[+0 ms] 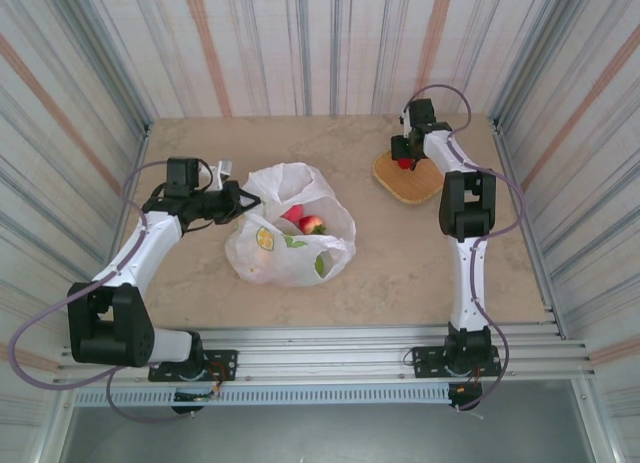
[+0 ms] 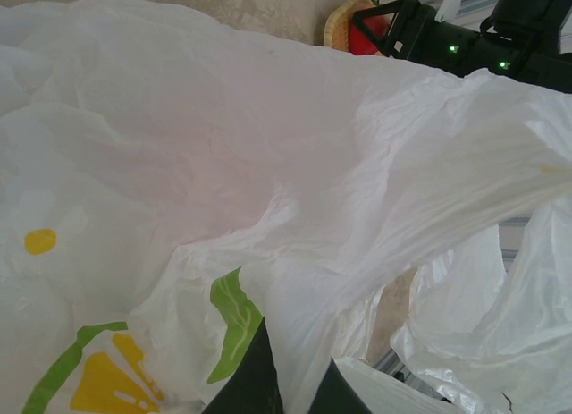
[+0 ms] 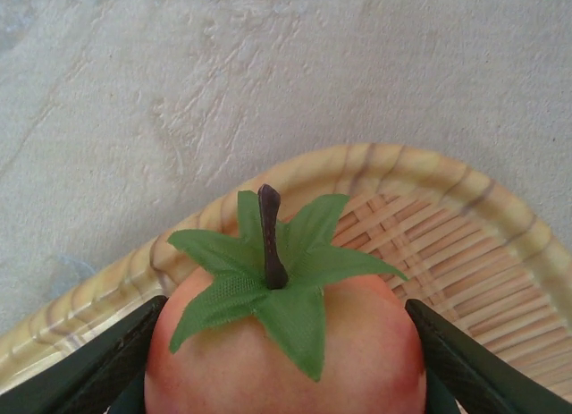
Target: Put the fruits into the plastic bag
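The left claw [image 1: 237, 201] is clenched on the bag [image 1: 290, 255], seemingly to hold its mouth open. The right claw [image 1: 405, 156] straddles a red fruit [image 3: 286, 360] on the tray [image 3: 429, 174] to lift it; I cannot tell whether it grips yet.

White bag [image 1: 290, 245] open, fruits [image 1: 312, 224] inside; peach [image 3: 286, 351] upright.

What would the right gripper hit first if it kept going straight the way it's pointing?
The red fruit in the woven tray: it sits right between the right gripper's fingers. Beyond it, the fingertips would probably reach the tray floor; depth is unclear.
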Controlling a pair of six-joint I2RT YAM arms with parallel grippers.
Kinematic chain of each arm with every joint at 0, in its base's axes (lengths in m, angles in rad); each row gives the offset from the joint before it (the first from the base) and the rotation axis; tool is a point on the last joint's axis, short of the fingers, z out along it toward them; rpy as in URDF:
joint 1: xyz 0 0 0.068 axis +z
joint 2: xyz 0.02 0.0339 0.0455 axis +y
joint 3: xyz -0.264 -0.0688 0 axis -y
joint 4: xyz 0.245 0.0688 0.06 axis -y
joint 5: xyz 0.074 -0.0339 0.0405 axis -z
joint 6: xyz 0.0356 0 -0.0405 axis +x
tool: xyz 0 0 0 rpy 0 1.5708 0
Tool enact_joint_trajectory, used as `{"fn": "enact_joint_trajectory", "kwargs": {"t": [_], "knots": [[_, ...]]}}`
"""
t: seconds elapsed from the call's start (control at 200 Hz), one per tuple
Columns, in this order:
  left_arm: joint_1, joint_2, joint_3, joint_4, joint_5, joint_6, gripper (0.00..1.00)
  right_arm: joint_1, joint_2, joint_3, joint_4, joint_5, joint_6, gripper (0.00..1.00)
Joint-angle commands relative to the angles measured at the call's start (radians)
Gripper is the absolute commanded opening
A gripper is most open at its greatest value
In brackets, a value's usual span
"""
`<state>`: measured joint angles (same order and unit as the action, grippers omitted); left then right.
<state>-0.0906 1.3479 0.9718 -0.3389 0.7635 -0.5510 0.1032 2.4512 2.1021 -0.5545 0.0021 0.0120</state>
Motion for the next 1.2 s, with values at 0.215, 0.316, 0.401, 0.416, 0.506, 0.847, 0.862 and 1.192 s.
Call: {"fn": "enact_joint_trajectory", "kwargs": {"t": [0.215, 0.316, 0.401, 0.416, 0.506, 0.847, 0.862, 1.192], "knots": [[0.009, 0.008, -0.004, -0.003, 0.020, 0.000, 0.04, -0.002, -0.070, -0.012, -0.048, -0.012, -0.024, 0.60], [0.008, 0.005, -0.005, -0.003, 0.023, -0.001, 0.04, 0.000, -0.165, -0.084, -0.035, -0.027, -0.003, 0.59], [0.010, 0.004, -0.005, -0.002, 0.025, -0.003, 0.04, 0.002, -0.280, -0.193, 0.004, -0.064, 0.034, 0.59], [0.010, 0.004, -0.006, -0.002, 0.024, -0.004, 0.04, 0.004, -0.302, -0.214, 0.012, -0.073, 0.045, 0.59], [0.009, 0.005, -0.007, -0.001, 0.025, -0.004, 0.04, 0.018, -0.468, -0.431, 0.106, -0.160, 0.118, 0.57], [0.008, 0.010, -0.010, 0.013, 0.038, -0.019, 0.04, 0.241, -1.009, -1.095, 0.456, -0.533, 0.307, 0.55], [0.009, 0.009, -0.011, 0.014, 0.039, -0.020, 0.04, 0.258, -1.024, -1.108, 0.458, -0.539, 0.299, 0.55], [0.009, 0.002, -0.014, 0.024, 0.049, -0.030, 0.04, 0.540, -0.985, -1.166, 0.491, -0.463, 0.183, 0.55]]}}
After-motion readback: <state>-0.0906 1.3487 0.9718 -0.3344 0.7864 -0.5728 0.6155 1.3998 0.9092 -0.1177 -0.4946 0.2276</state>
